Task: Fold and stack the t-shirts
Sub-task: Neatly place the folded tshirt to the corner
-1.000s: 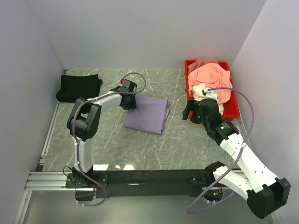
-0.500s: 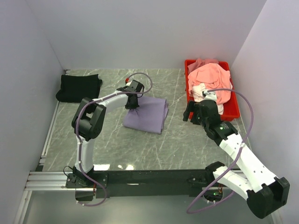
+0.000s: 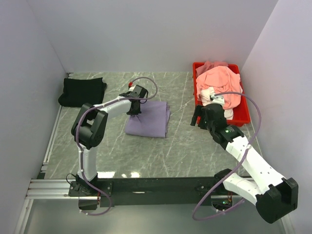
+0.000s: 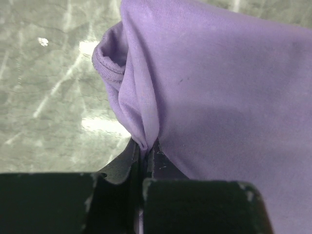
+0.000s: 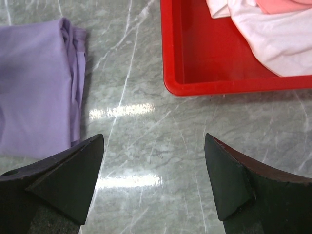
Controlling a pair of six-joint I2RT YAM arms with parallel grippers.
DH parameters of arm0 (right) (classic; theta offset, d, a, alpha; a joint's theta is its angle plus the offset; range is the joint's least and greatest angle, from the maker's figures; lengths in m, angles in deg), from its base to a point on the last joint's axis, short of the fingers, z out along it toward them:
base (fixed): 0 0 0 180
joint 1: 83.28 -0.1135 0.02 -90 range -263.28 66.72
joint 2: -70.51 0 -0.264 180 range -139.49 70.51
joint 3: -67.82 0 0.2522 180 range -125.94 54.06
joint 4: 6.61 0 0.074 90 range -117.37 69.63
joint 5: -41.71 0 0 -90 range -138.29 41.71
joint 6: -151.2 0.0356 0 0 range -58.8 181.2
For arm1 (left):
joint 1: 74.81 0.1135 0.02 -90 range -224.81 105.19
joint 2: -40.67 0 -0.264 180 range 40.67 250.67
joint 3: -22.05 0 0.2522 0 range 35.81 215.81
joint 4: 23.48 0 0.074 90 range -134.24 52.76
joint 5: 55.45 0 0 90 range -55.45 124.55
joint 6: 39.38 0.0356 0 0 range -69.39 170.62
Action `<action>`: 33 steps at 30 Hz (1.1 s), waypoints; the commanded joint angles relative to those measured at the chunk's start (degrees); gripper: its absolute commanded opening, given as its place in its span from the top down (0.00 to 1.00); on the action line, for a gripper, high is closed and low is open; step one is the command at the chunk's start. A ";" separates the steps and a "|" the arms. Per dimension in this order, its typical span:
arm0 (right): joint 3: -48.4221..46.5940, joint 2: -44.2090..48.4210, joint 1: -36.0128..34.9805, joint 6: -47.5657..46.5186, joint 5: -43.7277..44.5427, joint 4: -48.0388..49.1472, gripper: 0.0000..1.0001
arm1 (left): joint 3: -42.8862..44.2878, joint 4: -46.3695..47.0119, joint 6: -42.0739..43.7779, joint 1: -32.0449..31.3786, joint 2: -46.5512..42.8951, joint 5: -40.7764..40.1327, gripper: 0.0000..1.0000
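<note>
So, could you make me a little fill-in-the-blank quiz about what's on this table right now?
The lavender shirt is pinched by the left claw, whose jaws are ___.
The right claw hangs above the table, open and holding ___.
The pink shirt is heaped in a tray coloured ___.
The black shirt lies at the table's far ___ corner.
Missing words: shut; nothing; red; left.

Grey marble table (image 3: 180, 151), white walls (image 3: 146, 34)
</note>
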 commanded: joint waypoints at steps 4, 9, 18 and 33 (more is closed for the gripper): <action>1.73 -0.99 0.35 -0.30 2.99 9.31 0.11 | 1.80 0.48 3.87 3.12 -2.92 -2.40 0.99; 4.63 0.24 0.35 0.05 7.11 16.08 0.10 | 1.54 0.92 5.10 6.38 -4.06 -2.22 0.99; 6.92 2.26 0.44 -1.53 10.90 26.80 0.10 | 0.31 1.89 8.00 9.81 -4.41 -3.71 0.99; 6.65 -0.63 1.05 -2.23 11.26 27.61 0.10 | 7.07 -0.66 15.47 12.44 -6.17 -11.18 0.99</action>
